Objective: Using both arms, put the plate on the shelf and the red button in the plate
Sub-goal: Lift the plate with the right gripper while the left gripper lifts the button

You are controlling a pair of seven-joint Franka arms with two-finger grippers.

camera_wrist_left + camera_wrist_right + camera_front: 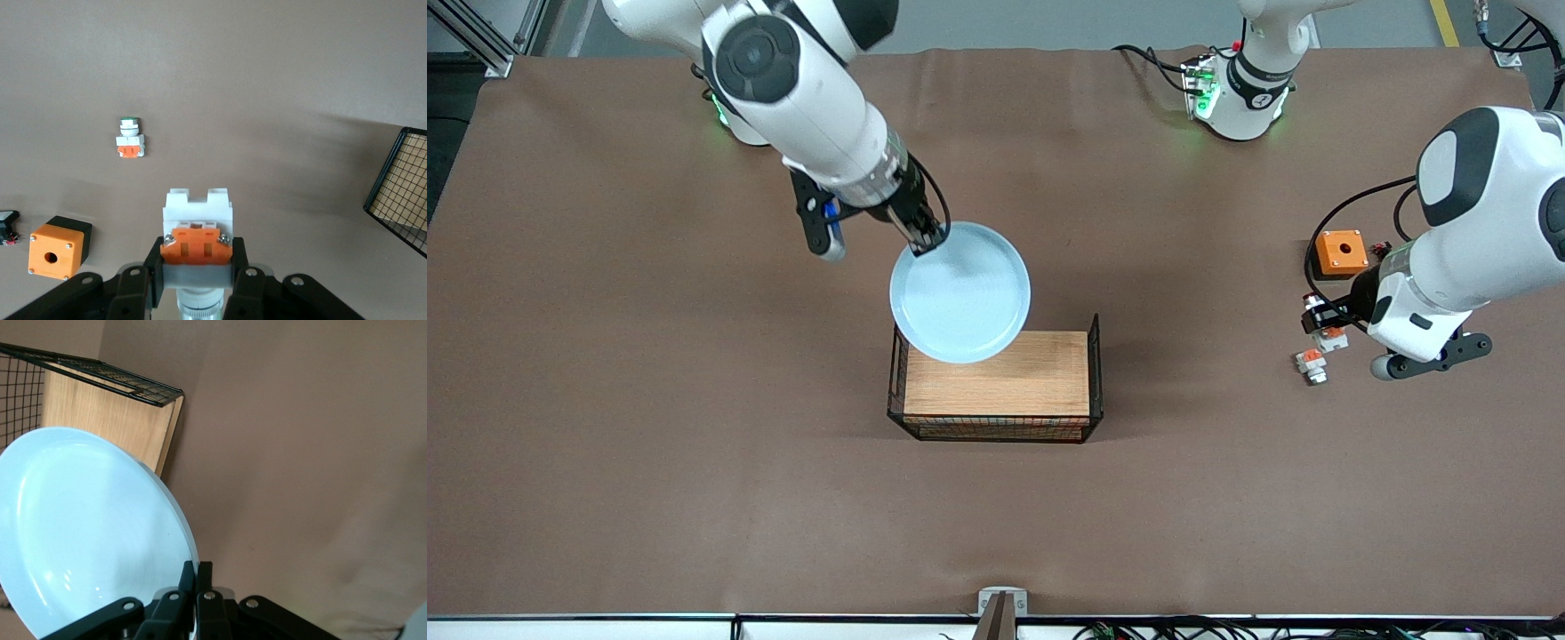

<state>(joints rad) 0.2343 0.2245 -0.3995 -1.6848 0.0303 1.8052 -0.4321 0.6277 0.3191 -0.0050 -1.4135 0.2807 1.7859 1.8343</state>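
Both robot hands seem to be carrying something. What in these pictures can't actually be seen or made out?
- The basket: in the front view the held plate covers one corner of its wooden top.
- The red button: the left wrist view's edge cuts off its lower end between the left hand; in the front view it is too small to make out.
- The right hand: the right wrist view shows the pinched rim and much of the plate's upper face; the plate's underside is hidden.

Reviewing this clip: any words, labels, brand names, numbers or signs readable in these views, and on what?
None can be read.
Left arm's base: a small dark round mark, too small to read.
Plate, held by the right gripper: plain.
Red button, held by the left gripper: no print shows.
Orange box, wooden-topped basket and the other white-and-orange piece: no lettering shows.
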